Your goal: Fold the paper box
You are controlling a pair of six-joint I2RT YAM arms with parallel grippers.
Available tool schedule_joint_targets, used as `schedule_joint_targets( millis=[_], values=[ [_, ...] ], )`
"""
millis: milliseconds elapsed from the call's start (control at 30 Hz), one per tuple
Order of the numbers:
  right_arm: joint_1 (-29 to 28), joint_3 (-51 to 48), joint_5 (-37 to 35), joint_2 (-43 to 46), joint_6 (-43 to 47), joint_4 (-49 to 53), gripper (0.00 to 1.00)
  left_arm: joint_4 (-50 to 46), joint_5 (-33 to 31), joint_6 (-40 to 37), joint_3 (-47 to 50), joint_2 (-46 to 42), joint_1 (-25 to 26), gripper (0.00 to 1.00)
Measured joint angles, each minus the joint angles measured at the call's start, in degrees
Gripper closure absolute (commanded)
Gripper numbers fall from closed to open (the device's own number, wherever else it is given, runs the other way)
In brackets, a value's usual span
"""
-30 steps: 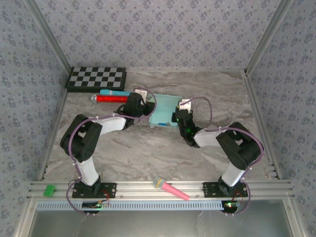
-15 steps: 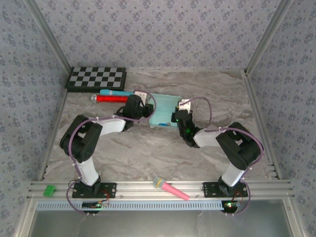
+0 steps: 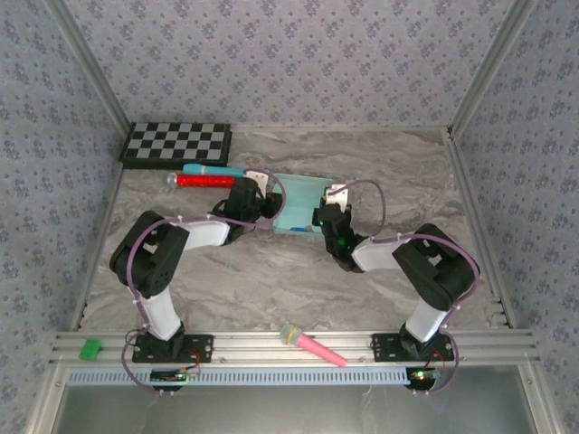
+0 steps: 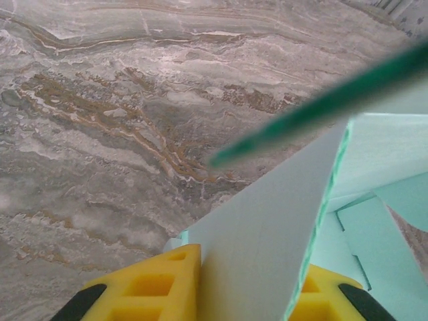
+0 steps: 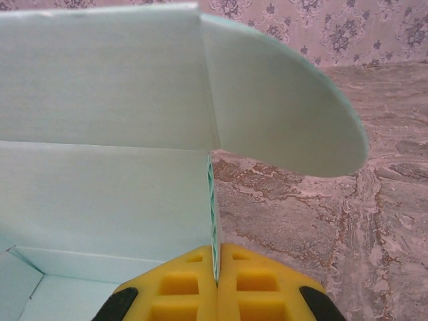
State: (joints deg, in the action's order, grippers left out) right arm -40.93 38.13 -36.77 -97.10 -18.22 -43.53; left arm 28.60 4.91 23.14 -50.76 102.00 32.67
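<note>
Paper box (image 3: 298,194) of pale aqua card sits on the marble table (image 3: 271,280) just toward 12 o'clock of table centre, partly erected, with walls raised and flaps loose. From above its outline looks near square, so its long axis cannot be fixed. The left gripper (image 3: 265,204) is at the box's 9 o'clock edge; in the left wrist view a card panel (image 4: 267,214) stands between the yellow fingers (image 4: 160,281), which are still part open around it. The right gripper (image 3: 321,214) is at the 4 o'clock corner; in the right wrist view its pads (image 5: 180,287) are pressed together on a side wall seen edge-on, with a back panel (image 5: 107,87) and a rounded flap (image 5: 281,114) rising beyond at 12 to 1 o'clock. Both arms are equally close, each already on the card, so the coming fold likely turns on one arm holding while the other swings its panel inward. Room for moving: bare marble is open at 6 o'clock between the arms and at 3 o'clock toward the side wall. A red tube (image 3: 204,180) and a teal pen (image 3: 213,169) lie near at 10 o'clock, close to the left wrist. The checkerboard (image 3: 176,143) sits farther off at 10 o'clock, against the back wall. Risk judged: thin card may buckle if the two grippers pinch and pull against each other.
</note>
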Motion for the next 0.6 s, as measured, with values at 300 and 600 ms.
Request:
schedule_joint_targets(
  millis=[300,600],
  values=[
    [-0.98,0.0,-2.4,-0.83,-0.44,-0.04,1.0,2.51,-1.03,1.01,1.57,0.0,0.9,0.75],
    [-1.97,0.0,-4.0,-0.85,-0.44,-0.26,1.0,4.72,-1.66,1.42,3.3,0.0,1.09,0.83]
  ],
)
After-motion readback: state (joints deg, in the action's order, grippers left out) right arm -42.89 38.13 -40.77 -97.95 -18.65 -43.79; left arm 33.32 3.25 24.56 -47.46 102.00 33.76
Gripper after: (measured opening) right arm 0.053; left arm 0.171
